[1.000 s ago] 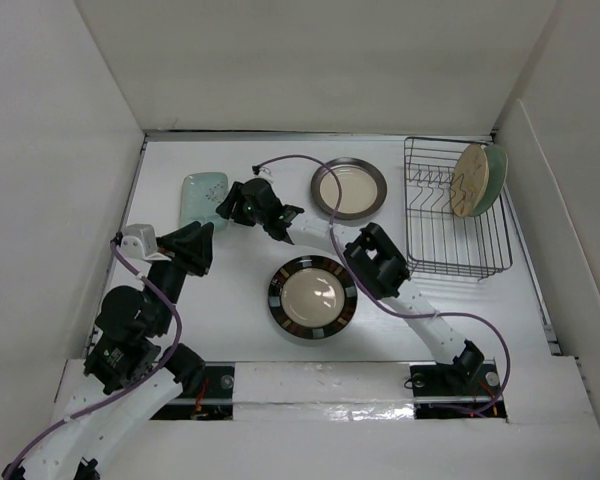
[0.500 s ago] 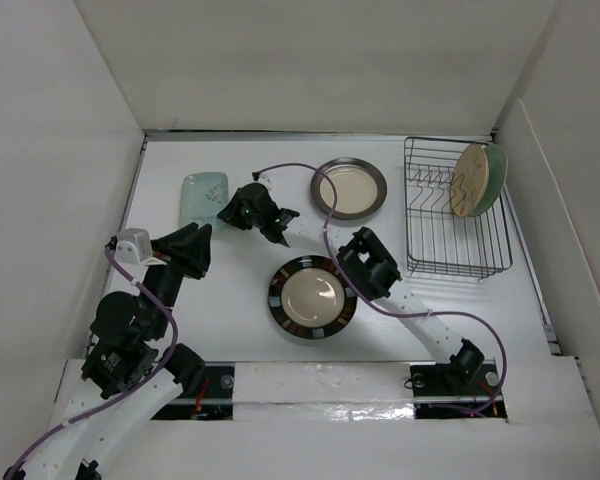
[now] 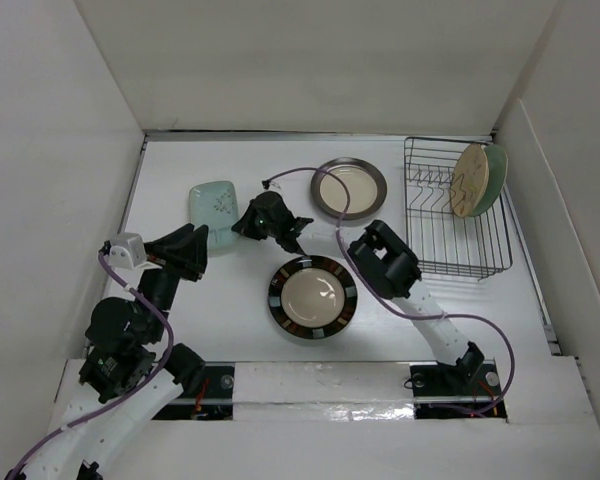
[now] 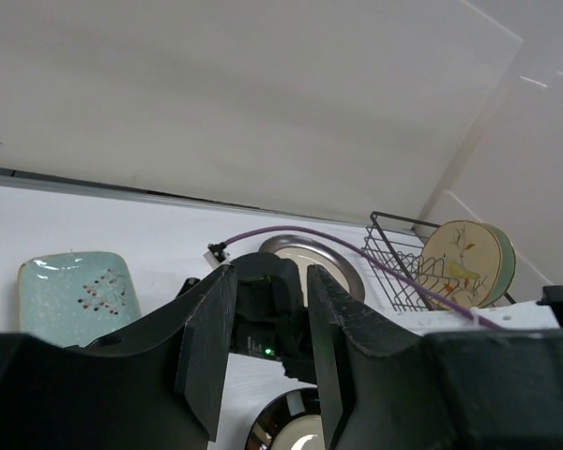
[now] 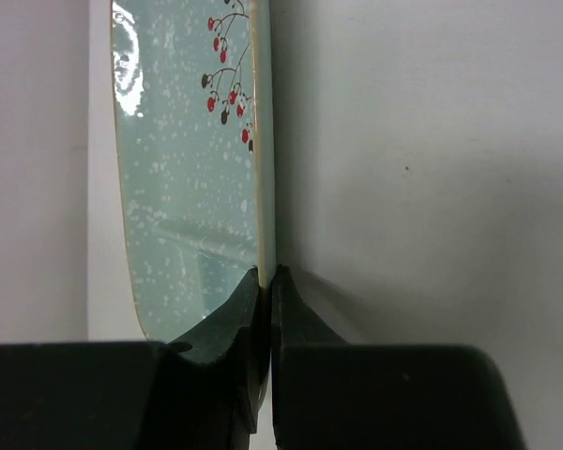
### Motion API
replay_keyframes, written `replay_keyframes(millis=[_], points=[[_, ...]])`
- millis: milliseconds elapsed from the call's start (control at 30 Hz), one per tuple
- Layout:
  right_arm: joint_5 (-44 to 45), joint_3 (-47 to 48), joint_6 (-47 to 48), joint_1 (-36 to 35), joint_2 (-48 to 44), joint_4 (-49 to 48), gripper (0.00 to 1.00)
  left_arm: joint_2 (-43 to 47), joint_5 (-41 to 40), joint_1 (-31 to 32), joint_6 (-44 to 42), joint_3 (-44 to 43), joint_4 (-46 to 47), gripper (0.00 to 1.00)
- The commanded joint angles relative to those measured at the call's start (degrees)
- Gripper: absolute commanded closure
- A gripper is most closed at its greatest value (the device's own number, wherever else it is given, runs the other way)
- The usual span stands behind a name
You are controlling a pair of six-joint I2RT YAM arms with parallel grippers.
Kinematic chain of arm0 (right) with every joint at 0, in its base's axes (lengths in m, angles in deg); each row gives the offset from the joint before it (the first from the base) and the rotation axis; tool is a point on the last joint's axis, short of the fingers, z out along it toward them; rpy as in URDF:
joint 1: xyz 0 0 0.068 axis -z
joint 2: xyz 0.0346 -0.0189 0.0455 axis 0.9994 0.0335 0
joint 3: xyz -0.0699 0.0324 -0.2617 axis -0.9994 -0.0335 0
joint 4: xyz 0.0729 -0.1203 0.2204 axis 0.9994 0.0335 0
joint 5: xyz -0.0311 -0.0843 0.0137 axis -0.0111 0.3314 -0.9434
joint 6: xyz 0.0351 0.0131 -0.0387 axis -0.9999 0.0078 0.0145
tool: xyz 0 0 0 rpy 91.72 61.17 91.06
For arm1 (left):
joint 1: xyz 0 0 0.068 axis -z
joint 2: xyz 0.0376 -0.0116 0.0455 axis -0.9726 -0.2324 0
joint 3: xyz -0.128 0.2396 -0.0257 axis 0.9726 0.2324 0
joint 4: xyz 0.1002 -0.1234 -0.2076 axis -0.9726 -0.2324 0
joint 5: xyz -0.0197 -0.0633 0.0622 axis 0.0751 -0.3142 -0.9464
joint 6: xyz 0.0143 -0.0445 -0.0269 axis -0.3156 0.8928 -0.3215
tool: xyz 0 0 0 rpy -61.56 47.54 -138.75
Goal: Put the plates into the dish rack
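Observation:
My right gripper (image 3: 238,224) is shut on the right rim of the pale-green rectangular plate (image 3: 211,205), whose speckled face with red berries (image 5: 192,187) fills the right wrist view above the gripper (image 5: 267,278). My left gripper (image 3: 194,242) hovers open and holds nothing, high above the table; its view looks past the gripper (image 4: 269,274) at the right wrist. The striped-rim plate (image 3: 313,297) lies flat mid-table and the brown-rimmed plate (image 3: 349,188) behind it. The dish rack (image 3: 409,205) at right holds the floral plate (image 3: 470,180) upright, with the pale-green round plate (image 3: 498,172) behind it.
White walls close in the table at left, back and right. The right arm's purple cable (image 3: 320,175) loops over the brown-rimmed plate. The rack's near half (image 3: 450,255) holds no plates.
The right gripper has closed on the rectangular plate's rim and the plate has shifted slightly right and nearer. The left arm has barely moved.

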Motion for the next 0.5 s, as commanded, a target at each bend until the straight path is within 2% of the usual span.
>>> replay_keyframes(millis=[0,167,267,333,467], points=[[1.0,-2.0,7.0,1.1,-13.6,-14.1,1.0,-0.5,0.6,-0.3,-0.5,0.1,2.8,0.67],[3.2,-10.9,15.4,5.0,-27.5,-14.7,1.0,-0.7,1.6,-0.3,-0.4,-0.1,2.3,0.65],[5.2,-20.5,20.6,9.4,-38.9,-13.3,1.0,-1.3,4.6,-0.3,-0.4,0.0,3.1,0.6],[8.3,-25.5,28.2,13.0,-47.3,-6.3,1.0,-2.5,7.3,-0.3,-0.2,0.1,2.8,0.51],[19.5,-29.6,38.9,20.6,-59.0,7.1,1.0,-7.2,12.3,-0.3,-0.1,-2.5,0.7,0.46]])
